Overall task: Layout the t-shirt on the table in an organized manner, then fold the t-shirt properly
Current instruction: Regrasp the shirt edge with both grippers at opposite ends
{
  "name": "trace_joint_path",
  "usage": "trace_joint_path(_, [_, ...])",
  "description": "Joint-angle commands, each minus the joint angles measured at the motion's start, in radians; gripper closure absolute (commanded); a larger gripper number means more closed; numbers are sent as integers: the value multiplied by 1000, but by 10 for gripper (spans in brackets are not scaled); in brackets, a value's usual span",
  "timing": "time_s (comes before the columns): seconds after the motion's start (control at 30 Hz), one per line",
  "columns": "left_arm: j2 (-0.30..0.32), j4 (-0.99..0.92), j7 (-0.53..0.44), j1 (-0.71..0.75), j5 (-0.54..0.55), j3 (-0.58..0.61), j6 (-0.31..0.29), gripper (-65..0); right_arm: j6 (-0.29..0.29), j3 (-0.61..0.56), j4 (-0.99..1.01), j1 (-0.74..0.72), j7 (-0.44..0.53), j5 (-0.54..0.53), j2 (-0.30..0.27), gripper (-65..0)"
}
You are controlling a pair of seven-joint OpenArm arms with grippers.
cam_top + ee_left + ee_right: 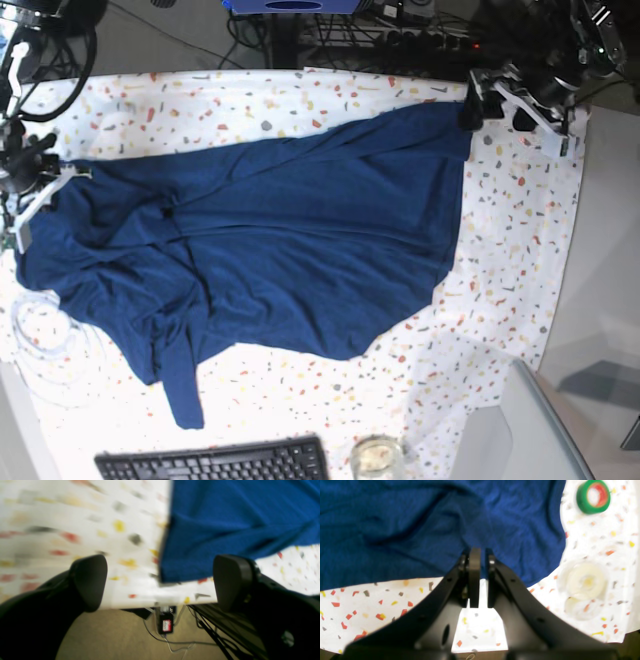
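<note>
The t-shirt point(290, 240) is a plain, unprinted blue, dark navy from the base view and brighter from the wrist views, and the table point(520, 250) is white, speckled with small red, yellow and grey flecks. Both the left pincer point(160, 582) and the right pincer point(480, 577) are matte black. Near the table's edge lie a green roll of tape point(593, 496) with a red inner ring, a clear, whitish roll point(586, 581), and a black keyboard point(215, 462).
</note>
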State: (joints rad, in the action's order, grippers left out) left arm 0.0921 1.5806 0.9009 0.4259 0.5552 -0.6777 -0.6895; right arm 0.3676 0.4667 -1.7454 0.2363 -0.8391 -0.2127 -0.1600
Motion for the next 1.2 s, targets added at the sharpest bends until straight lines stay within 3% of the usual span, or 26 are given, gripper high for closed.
trace_joint_path(0.0, [15,5,-22,3,18,-9,-9,-638,0,4,-17,-10,20,-6,-11,-39])
trace_joint_path(0.63, [-27,-122,-24,-62,13,97,-9,-637,0,14,-20,44,22,-8,-5,-36])
trace_joint_path(0.73, [-27,-139,-22,-62,13,98,-9,-632,0,86,-20,45,43,-9,41,-42])
trace_joint_path(0.8, [-27,-164,-22,-62,13,98,-9,-550,11,206,-20,41,100,-9,110,-47])
trace_joint_path(0.87, [-27,-185,-22,-62,13,98,-9,-400,80,280,-15,30,131,-9,142,-89])
trace_joint_path(0.97, [-27,-197,-22,-62,13,98,-9,-145,204,350,37,1,114,-9,165,-278])
trace_joint_path(1.03, [-27,-194,-19,-62,13,98,-9,-5,247,410,89,-35,109,-9,175,-396])
trace_joint_path(1.1, [-24,-190,-16,-62,13,98,-9,0,284,491,169,-81,106,-9,178,-491])
trace_joint_path(1.17, [-21,-187,-15,-62,13,98,-9,0,319,561,258,-131,106,-9,172,-507])
